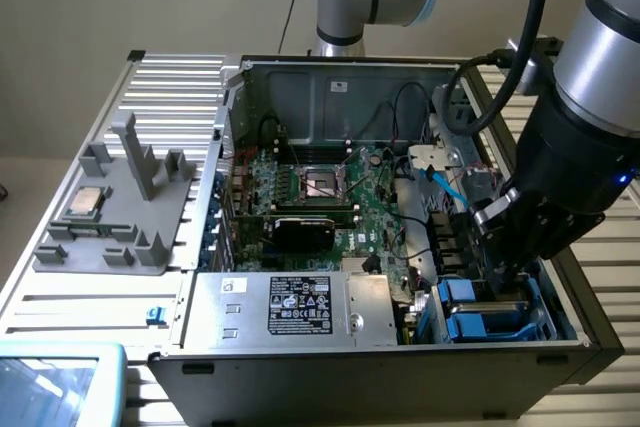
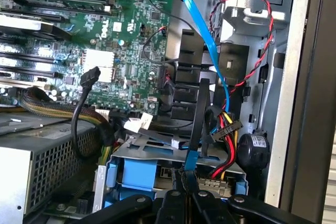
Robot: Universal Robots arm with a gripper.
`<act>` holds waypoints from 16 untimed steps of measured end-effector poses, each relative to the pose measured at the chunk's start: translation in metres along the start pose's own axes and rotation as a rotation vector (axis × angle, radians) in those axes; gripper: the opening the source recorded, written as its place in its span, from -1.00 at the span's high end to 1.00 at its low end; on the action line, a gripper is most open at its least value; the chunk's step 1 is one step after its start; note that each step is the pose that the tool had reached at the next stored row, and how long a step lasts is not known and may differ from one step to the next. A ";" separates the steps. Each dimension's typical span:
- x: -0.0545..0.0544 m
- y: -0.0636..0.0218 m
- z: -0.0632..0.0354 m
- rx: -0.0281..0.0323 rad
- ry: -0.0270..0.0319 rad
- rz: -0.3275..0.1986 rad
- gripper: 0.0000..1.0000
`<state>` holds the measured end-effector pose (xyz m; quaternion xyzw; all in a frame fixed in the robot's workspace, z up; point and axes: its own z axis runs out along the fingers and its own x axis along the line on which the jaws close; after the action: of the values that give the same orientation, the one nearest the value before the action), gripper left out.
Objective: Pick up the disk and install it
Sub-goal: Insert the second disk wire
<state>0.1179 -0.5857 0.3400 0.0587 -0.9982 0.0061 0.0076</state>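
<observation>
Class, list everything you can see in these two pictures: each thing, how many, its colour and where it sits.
PC case: one, black, open, centre.
Motherboard: one, green, inside the case.
Power supply: one, silver with black label, front of the case.
Disk: one, grey with blue rails, in the case's bay, under the gripper.
Grey holder: one, on the exterior view's left.
CPU chip: one, silver, on the holder.
Gripper: one, black, jaws shut, over the disk.
</observation>
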 end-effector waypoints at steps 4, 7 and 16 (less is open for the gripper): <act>-0.004 -0.0006 -0.0047 -0.0007 0.0051 0.000 0.79; -0.010 -0.0013 -0.0067 -0.0011 0.0084 -0.001 0.79; -0.021 -0.0028 -0.0028 -0.0041 0.0103 -0.007 0.79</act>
<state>0.1392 -0.5859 0.3425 0.0620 -0.9980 0.0043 0.0128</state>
